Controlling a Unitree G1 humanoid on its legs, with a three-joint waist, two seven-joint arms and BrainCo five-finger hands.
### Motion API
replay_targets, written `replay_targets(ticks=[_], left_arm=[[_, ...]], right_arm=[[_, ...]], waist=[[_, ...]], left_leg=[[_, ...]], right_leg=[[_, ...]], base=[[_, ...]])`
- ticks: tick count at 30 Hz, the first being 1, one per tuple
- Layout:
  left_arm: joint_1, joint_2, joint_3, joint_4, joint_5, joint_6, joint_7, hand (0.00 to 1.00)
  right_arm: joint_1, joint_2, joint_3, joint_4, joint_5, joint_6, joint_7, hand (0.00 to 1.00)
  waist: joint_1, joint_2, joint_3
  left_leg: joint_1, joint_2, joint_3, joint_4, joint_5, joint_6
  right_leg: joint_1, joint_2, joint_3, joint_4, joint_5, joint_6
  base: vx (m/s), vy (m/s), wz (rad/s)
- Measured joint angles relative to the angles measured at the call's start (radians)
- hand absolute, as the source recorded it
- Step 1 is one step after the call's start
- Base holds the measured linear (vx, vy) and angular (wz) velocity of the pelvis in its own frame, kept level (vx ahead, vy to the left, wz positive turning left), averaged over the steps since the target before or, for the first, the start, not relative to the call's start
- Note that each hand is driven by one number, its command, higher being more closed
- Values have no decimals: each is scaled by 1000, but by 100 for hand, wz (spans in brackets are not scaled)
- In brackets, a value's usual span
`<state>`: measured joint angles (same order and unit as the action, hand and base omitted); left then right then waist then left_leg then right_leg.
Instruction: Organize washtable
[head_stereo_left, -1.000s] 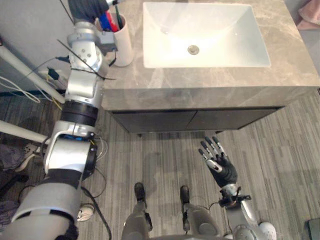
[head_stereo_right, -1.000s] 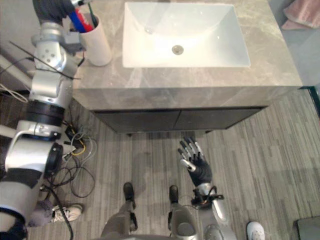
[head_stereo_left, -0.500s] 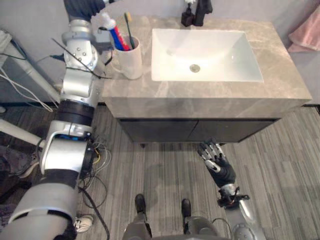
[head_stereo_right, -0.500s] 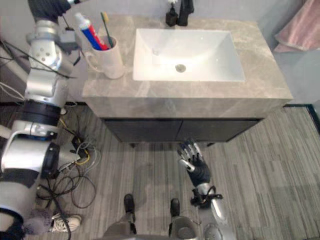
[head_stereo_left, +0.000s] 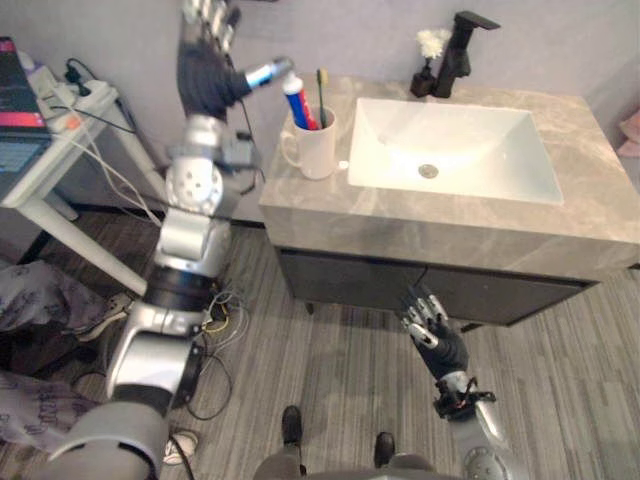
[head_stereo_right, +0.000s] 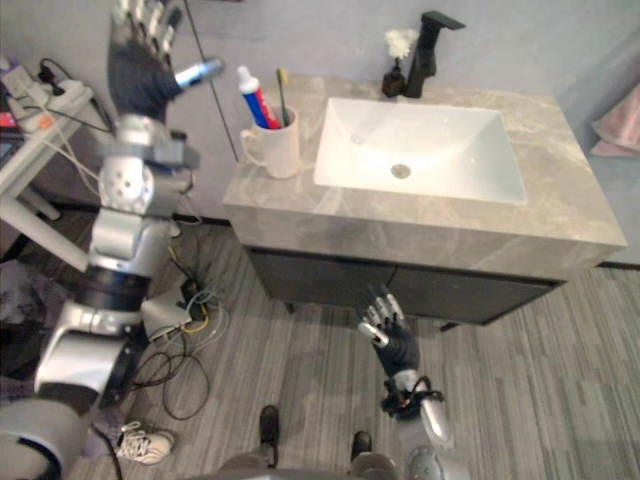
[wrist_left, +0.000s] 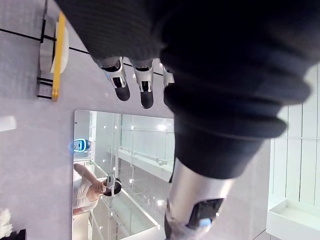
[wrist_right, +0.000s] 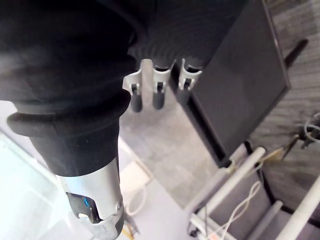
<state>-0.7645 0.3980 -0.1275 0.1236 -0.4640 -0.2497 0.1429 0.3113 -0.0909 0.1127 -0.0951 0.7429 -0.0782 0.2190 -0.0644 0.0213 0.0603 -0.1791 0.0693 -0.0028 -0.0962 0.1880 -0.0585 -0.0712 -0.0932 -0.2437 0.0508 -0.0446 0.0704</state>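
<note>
Mug (head_stereo_left: 318, 150) stands at the counter's (head_stereo_left: 400, 225) left edge. Left hand (head_stereo_left: 205, 75) hovers near it, fingers straight and empty. Right hand (head_stereo_left: 440, 345) is likewise, below.

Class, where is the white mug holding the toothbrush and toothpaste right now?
In the left eye view, the white mug stands at the left end of the countertop, just left of the sink, right of the raised left hand.
</note>
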Motion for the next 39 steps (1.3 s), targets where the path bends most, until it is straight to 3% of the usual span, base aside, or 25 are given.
replay_targets(ticks=[1, 2, 13, 28, 39], left_arm=[[21, -7, -1, -17, -4, 1, -12, 0], [46, -15, -3, -37, -9, 3, -25, 100], [180, -53, -23, -122, -22, 25, -99, 100], [250, -101, -33, -109, 58, 53, -99, 100], [219, -102, -66, 84, 124, 89, -64, 100]], right_arm=[[-2, 3, -1, 0, 0, 1, 0, 0], [-6, 8, -2, 0, 0, 2, 0, 0], [3, 24, -42, 0, 0, 11, -20, 0], [0, 23, -42, 3, 0, 12, -20, 0], [0, 1, -38, 2, -7, 11, -29, 0]], waist=[[2, 2, -1], [4, 4, -3], [16, 13, -16], [11, 11, -17], [-6, -26, -6]], left_leg=[[0, -1, -4, 0, 0, 1], [0, -2, -9, 0, 1, 2], [1, -5, -15, -6, 3, 3], [-1, 3, 35, -5, 3, 4], [-58, 19, 94, -1, 3, 4]], right_leg=[[1, -1, -1, 1, 0, 1], [2, -1, -3, 1, -1, 1], [4, -4, -11, 0, 0, 1], [-25, -2, 34, -3, 11, 2], [-108, 4, 96, 0, 39, 2]], base=[[-41, 11, 16], [-36, 9, 8], [-23, 2, 1], [-6, -3, -10], [12, 1, -18]])
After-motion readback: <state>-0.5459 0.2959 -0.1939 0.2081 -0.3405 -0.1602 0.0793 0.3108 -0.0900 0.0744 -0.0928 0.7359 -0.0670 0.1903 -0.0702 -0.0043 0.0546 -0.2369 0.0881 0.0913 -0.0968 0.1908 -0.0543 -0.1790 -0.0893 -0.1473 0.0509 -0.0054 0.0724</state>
